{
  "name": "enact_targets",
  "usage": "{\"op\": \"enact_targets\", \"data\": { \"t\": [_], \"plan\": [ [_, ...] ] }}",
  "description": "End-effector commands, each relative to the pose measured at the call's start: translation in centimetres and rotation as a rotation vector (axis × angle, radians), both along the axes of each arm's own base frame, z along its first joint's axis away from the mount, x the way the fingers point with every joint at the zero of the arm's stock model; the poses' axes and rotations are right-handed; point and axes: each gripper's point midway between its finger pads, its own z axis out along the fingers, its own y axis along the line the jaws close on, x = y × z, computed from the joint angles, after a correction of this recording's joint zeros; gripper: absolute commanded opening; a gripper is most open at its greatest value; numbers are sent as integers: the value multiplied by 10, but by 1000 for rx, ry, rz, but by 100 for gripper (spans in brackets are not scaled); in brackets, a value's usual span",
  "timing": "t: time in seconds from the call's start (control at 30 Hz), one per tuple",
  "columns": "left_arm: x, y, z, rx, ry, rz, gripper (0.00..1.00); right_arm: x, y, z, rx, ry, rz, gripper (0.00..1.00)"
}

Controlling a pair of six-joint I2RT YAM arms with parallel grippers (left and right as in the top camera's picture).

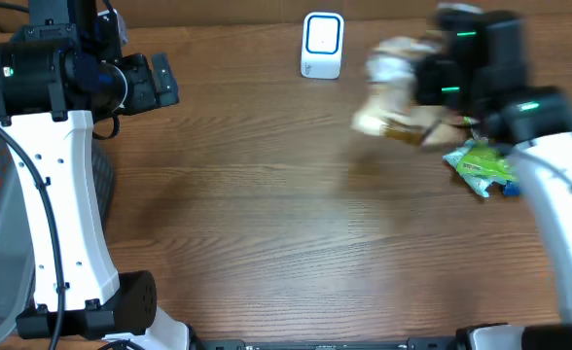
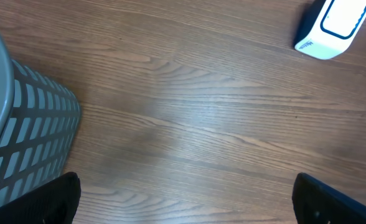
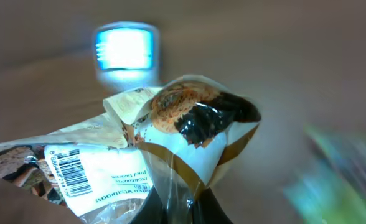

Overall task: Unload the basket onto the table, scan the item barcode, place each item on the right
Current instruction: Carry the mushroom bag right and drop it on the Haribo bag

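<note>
1 pinch is holding the snack packet above the worktop near the scanner, right fingers clamping it, left fingers standing apart; floppy film is risking turning the barcode away.

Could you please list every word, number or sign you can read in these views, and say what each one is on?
"MUSHROOM": upside down on the white label of the packet, beside its barcode; the other print there is too small to read.
The scanner has small print on its edge, unreadable.
The green packet is blurred; nothing readable.
</note>
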Motion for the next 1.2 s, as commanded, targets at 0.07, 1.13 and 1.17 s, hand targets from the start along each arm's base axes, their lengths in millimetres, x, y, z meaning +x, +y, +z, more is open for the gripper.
{"op": "enact_targets", "data": {
  "t": [0.07, 1.13, 1.17],
  "plan": [
    [-3, -2, 6, -11, -16, 9, 100, -37, -142, -59, 216, 263, -617, 4],
    [-3, -2, 6, -11, -16, 9, 100, -155, -91, 180, 312, -137, -322, 100],
    [-3, -2, 6, -11, -16, 9, 100, -161, -87, 191, 303, -185, -320, 100]
  ]
}}
